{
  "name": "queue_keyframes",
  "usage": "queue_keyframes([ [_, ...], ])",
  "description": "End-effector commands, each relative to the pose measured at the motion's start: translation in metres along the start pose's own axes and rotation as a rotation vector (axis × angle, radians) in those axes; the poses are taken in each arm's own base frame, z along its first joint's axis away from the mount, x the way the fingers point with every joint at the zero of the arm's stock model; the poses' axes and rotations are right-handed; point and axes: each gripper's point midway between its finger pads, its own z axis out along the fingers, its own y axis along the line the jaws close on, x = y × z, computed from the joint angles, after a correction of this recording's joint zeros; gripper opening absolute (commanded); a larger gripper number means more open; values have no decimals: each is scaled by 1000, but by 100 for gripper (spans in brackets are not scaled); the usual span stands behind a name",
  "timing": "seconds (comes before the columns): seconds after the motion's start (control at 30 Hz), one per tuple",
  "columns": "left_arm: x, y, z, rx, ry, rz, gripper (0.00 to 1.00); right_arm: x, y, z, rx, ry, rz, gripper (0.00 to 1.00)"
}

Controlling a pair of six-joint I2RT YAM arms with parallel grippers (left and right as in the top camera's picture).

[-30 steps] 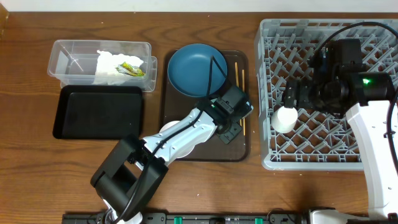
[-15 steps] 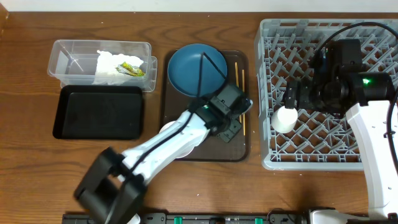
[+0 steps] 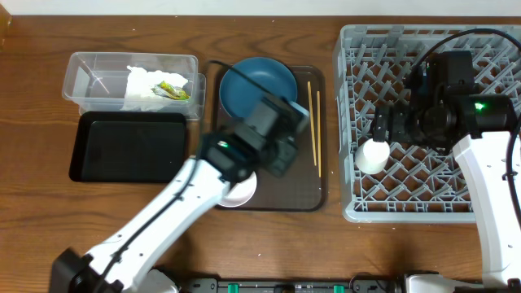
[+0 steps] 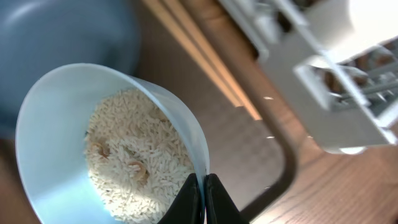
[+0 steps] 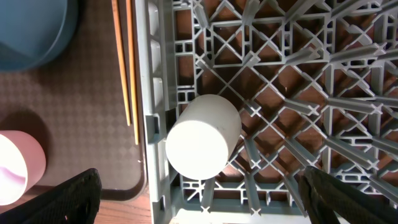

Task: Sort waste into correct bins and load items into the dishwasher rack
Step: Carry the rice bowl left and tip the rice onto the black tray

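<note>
A light-blue bowl (image 4: 56,137) of rice (image 4: 134,155) is pinched by its rim in the left gripper (image 4: 204,186), low in the left wrist view, over the brown tray (image 4: 249,155). The right gripper (image 5: 204,199) is spread wide, and a white cup (image 5: 204,144) is seen on its side at the grey rack's (image 5: 298,93) left edge.

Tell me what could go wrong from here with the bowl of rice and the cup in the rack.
1. The left hand pinches only the thin rim of the bowl, which looks tilted; it could slip, or spill rice onto the tray or chopsticks.
2. The cup lies on its side at the edge of the rack; it might roll.
</note>
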Motion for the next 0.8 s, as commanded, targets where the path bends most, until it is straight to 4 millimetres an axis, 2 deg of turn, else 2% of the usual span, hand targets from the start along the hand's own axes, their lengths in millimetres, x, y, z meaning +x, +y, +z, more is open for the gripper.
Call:
queue_keyframes([
  [0.0,-9,37,-27,-54,-56,-131,6,-5,-2,-6,5,-23,-13,99],
  [0.23,19,123,-52,-76,-30,-405,6,-5,-2,-6,5,-23,-12,99],
  [0.4,33,164,-66,67,-90,-543,6,-4,-2,-6,5,-21,-12,99],
  [0.6,50,205,-73,229,-179,-700,6,-4,-2,-6,5,-21,-12,99],
  [0.77,58,225,-69,428,-267,-799,6,-4,-2,-6,5,-21,-12,99],
])
